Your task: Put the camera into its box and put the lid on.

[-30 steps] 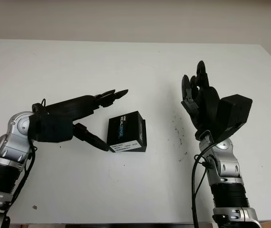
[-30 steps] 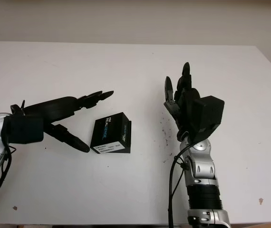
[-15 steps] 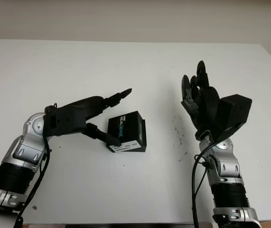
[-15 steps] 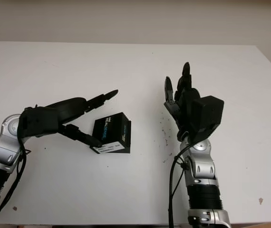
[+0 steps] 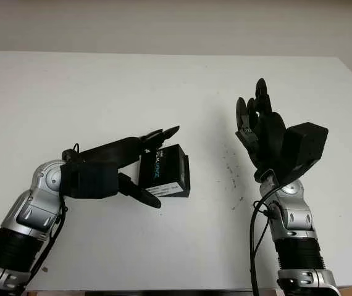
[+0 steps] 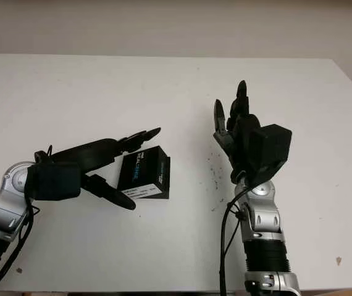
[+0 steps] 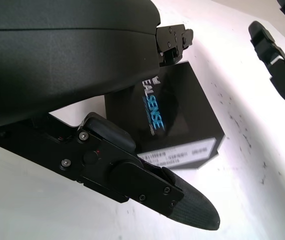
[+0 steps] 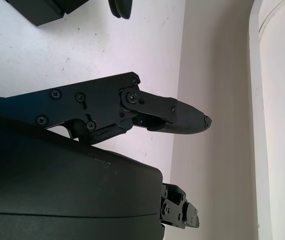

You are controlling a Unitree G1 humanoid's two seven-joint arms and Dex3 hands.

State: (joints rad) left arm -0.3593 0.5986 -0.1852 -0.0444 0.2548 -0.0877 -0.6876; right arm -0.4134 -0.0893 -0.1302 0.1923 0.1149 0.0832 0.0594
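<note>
I have the black box (image 5: 165,171) lying on the white worktop (image 5: 102,86) a little left of centre, lid on as far as I can tell; no loose camera or separate lid shows on the worktop. It looks like stiff, smooth card, light, with square edges, so I judge it will slide if nudged and is best pinched across two opposite side walls. My left hand (image 5: 140,166) is released and straddles the box's near-left side, upper fingers (image 7: 175,39) over its top edge, thumb just below its label, gripping nothing. My right hand (image 5: 259,126) is raised, open, well apart. Apart from specks on the worktop nothing stands in the way.
</note>
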